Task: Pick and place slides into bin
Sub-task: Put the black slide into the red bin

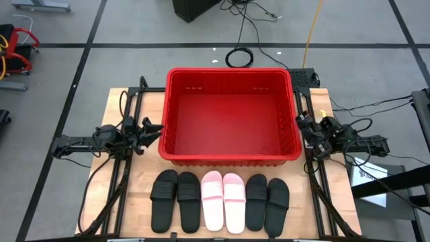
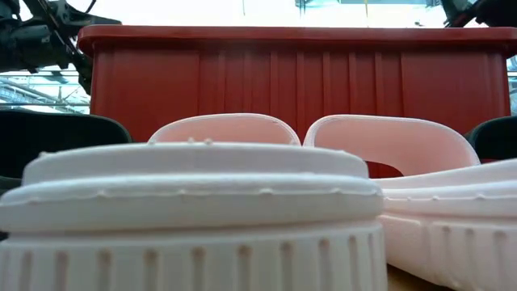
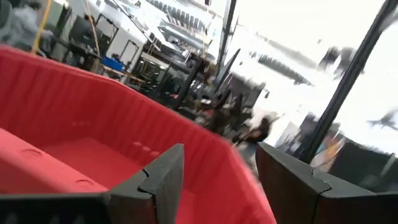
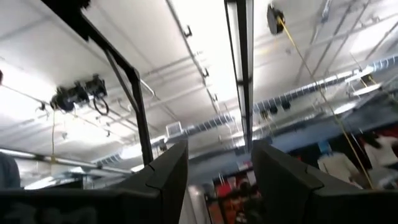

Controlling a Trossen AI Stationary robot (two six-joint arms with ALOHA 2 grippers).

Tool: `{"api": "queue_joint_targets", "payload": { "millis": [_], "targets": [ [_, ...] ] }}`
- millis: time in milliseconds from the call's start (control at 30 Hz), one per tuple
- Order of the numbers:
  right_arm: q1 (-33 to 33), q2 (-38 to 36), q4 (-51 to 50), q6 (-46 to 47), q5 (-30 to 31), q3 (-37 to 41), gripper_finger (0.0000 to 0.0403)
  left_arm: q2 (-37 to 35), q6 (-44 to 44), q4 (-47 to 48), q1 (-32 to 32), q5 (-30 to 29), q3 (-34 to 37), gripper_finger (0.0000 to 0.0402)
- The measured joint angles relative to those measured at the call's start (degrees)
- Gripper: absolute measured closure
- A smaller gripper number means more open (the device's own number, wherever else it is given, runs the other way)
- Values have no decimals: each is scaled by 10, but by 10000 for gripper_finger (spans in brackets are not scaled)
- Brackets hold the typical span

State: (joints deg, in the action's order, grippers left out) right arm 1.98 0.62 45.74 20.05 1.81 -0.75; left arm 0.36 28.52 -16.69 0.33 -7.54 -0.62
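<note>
While sitting at the middle of the worktop, takes up most of the far half: the bin, red, ribbed, nothing inside. Just in front of the bin's near wall, in a row of six, heels toward the worktop's near edge: the slides. From the bin's left corner rightward: two black slides side by side, two pink slides touching each other under the bin's middle, then two more black slides under its right corner. All flat on the wood, straps up, none touched.

Beside the bin's left wall, level with its near half: left pincer, fingers apart, tips just short of the red rim, well apart from the nearest black slide. In its wrist view, both dark fingers spread over the bin's rim and inner floor.

Beside the bin's right wall, close against the rim: right pincer, tilted upward toward the ceiling, fingers apart, gripping nothing, likewise well clear of the slides.
</note>
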Motion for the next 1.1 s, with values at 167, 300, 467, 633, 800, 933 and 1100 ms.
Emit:
{"api": "queue_joint_targets", "payload": {
  "millis": [167, 300, 467, 633, 800, 933, 1100],
  "targets": [
    [0, 0, 43, 3, 37, 0, 236, 0, 139, -22, 0, -15, 0, 199],
    [0, 0, 65, 17, 62, 0, 236, 0, 198, -21, 0, -33, 0, 199],
    [0, 0, 67, 18, 87, 0, 236, 0, 203, -35, 0, -45, 0, 199],
    [0, 0, 85, 18, 88, 0, 236, 0, 215, -95, 0, -45, 0, 199],
    [0, 0, 143, 18, 89, 0, 236, 0, 228, -167, 0, -65, 0, 199],
    [0, 0, 188, 18, 88, 0, 236, 0, 231, -215, 0, -102, 0, 199],
    [0, 3, 191, 10, 86, -28, 236, 0, 254, -289, 0, -110, 0, 199]
  ]
}}
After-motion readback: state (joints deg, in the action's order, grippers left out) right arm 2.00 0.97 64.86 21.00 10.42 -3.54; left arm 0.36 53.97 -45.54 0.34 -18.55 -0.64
